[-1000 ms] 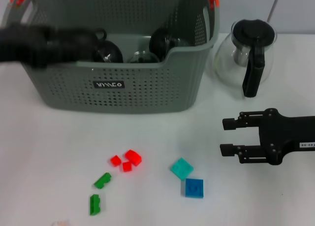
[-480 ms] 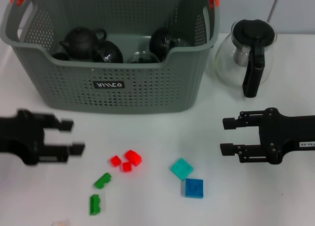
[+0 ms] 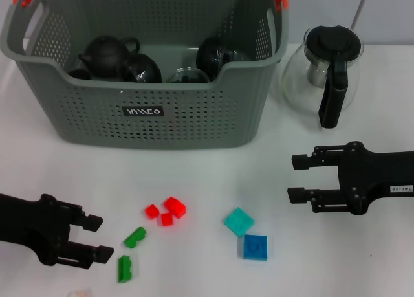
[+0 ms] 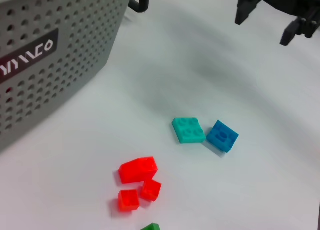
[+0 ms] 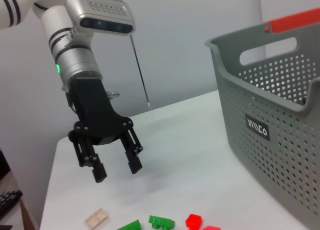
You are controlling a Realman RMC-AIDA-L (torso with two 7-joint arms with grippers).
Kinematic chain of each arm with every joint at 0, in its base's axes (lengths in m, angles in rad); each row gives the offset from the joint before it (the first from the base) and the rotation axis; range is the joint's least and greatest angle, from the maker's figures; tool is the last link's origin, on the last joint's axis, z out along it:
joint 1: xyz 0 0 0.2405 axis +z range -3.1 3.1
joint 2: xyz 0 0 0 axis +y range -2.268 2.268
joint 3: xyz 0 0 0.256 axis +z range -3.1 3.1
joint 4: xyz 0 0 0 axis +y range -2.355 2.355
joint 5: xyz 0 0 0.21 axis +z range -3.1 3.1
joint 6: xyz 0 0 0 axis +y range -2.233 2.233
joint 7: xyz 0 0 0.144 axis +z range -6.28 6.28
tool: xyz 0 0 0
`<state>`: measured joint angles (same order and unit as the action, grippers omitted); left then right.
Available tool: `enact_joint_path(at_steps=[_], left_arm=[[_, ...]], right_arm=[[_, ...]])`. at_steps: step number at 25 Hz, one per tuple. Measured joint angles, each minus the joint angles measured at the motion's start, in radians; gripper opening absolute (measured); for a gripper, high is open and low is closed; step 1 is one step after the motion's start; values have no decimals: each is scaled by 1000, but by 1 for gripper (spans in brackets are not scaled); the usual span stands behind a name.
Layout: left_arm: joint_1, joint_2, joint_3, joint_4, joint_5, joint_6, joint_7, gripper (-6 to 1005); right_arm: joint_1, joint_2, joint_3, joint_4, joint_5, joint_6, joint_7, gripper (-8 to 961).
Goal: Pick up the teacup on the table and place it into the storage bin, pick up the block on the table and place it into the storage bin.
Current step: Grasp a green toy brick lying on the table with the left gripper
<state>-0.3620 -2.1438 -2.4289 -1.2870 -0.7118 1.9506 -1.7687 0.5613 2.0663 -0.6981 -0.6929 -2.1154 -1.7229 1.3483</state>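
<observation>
The storage bin [image 3: 152, 83] stood at the back of the table [image 3: 207, 174] with dark teapots [image 3: 107, 54] and cups already inside, and no teacup was left out on the white top, so the cup half of the job looked done. The left gripper [image 3: 97, 237] had its fingers spread wide and empty; a second ago it was over the bin's left side, half a second ago it was on its way down in front of the bin, and now it hung low beside the two green blocks [image 3: 130, 252], fingertips pointing at them but not touching. Beyond those, the red blocks [image 3: 166, 211] sat close together, and the teal block [image 3: 239, 221] and blue block [image 3: 255, 246] lay just beside each other, all in the same spots as before. That swing from bin to blocks read as the switch to the second half, with a green piece the likely first grab. Over on the right, the right gripper [image 3: 299, 178] was parked, fingers spread and empty, unmoved, in front of the glass pot [image 3: 323, 67]
</observation>
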Motion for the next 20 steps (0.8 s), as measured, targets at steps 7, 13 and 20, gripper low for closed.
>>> enact_joint_path(at_steps=[7, 13, 20], left_arm=[[7, 2, 4, -13, 12, 13, 8, 620], [-4, 3, 5, -18, 42, 13, -65, 613], [-46, 11, 24, -60, 71, 32, -445, 604]], right_arm=[[0, 0, -11, 7, 0, 16, 0, 683], [-1, -1, -11, 7, 0, 13, 0, 684], [2, -5, -10, 7, 0, 8, 0, 684]])
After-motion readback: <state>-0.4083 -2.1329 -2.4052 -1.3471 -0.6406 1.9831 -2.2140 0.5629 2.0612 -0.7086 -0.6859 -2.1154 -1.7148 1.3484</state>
